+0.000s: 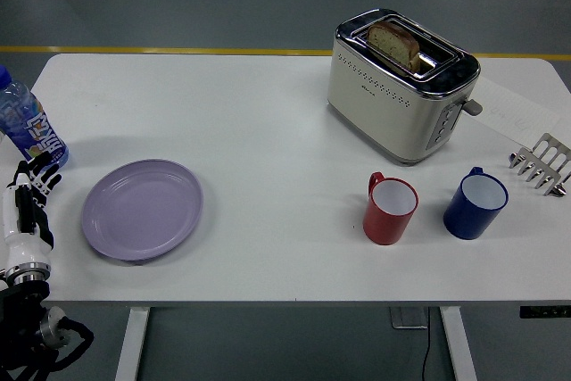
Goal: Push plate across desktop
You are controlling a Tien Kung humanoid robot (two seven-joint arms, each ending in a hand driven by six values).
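A pale purple plate (pixel 143 209) lies flat on the white table (pixel 268 131), toward its left front. My left hand (pixel 34 186) comes up from the lower left corner, just left of the plate and apart from it by a small gap. Its white and black fingers (pixel 40 170) are extended and hold nothing. The right arm does not appear in the head view.
A blue water bottle (pixel 27 127) stands just behind my left hand. A silver toaster (pixel 399 82) with bread in it sits at the back right. A red mug (pixel 390 210) and a blue mug (pixel 475 203) stand front right, with a metal rack (pixel 541 163) at the right edge.
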